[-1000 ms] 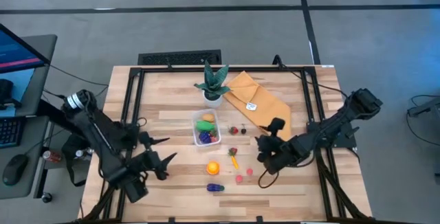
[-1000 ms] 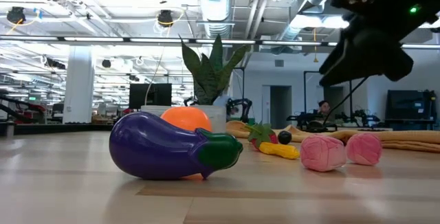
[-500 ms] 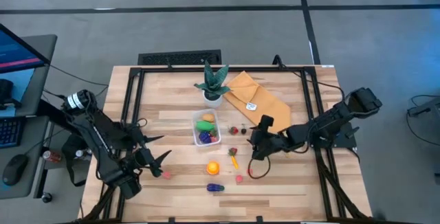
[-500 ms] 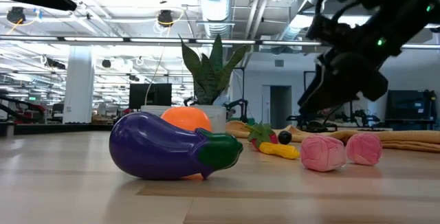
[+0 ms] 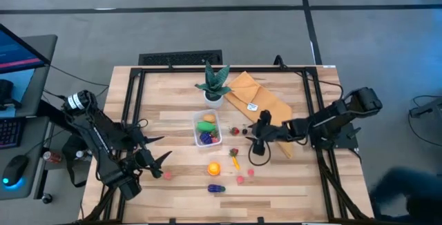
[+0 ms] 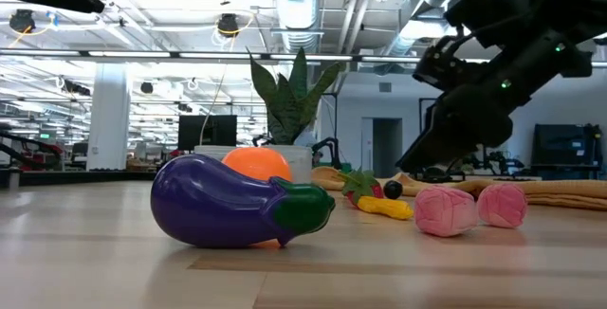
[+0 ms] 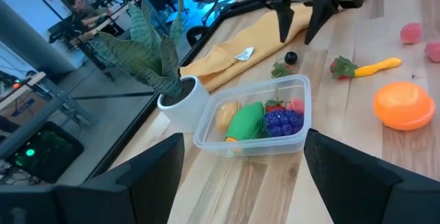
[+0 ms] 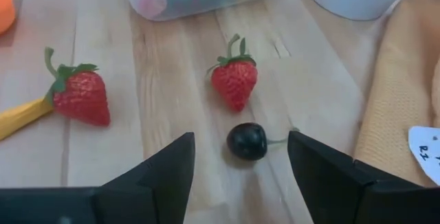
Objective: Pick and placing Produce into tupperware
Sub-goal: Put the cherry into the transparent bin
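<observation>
The clear tupperware [image 5: 207, 129] stands mid-table and holds green, purple, yellow and pink produce [image 7: 265, 119]. On the table lie two strawberries [image 8: 234, 83] [image 8: 79, 95], a dark cherry [image 8: 247, 140], a yellow piece [image 5: 235, 160], an orange [image 5: 214, 169], a purple eggplant [image 5: 216, 188] and two pink pieces [image 6: 446, 209]. My right gripper [image 5: 250, 135] is open, low above the table, with the cherry just ahead between its fingers [image 8: 240, 176]. My left gripper [image 5: 157, 149] is open and empty at the table's left, facing the tupperware [image 7: 244, 183].
A green-leafed plant in a white pot [image 5: 213, 87] stands just beyond the tupperware. A mustard-yellow cloth [image 5: 259, 101] lies right of the pot, close to my right gripper. A small pink piece [image 5: 168, 174] lies near my left gripper.
My right gripper has come down toward the table and slightly left, near the cherry and strawberries, staying open. My left gripper has drawn back a little toward the left edge.
</observation>
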`<move>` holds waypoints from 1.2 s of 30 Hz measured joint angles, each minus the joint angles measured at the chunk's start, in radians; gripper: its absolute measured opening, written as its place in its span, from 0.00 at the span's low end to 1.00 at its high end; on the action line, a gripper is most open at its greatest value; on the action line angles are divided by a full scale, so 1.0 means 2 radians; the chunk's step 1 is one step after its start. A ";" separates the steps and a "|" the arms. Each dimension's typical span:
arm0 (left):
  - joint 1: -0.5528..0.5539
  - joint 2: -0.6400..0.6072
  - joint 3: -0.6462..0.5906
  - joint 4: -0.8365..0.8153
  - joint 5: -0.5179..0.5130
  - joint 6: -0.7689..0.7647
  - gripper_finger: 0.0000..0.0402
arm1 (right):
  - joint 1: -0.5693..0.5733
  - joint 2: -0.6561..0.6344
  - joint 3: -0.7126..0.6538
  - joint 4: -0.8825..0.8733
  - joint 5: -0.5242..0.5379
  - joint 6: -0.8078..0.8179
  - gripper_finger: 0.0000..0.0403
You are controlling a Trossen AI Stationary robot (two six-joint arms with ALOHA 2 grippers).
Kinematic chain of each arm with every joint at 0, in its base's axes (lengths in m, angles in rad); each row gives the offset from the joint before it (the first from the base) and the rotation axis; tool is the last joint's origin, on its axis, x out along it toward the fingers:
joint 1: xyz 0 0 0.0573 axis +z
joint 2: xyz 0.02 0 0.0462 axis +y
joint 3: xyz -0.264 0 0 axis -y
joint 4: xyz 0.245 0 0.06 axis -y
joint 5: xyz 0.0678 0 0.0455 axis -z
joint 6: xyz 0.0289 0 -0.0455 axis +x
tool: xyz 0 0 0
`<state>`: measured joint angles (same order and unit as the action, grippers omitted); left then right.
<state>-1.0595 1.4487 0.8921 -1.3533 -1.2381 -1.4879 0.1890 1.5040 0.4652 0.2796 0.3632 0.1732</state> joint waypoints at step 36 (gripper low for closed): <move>0.000 0.000 0.000 0.000 0.000 0.000 0.72 | -0.052 0.075 0.017 0.026 -0.077 0.011 0.55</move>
<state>-1.0588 1.4494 0.8921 -1.3529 -1.2381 -1.4870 0.0844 1.6539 0.5002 0.3323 0.2093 0.1954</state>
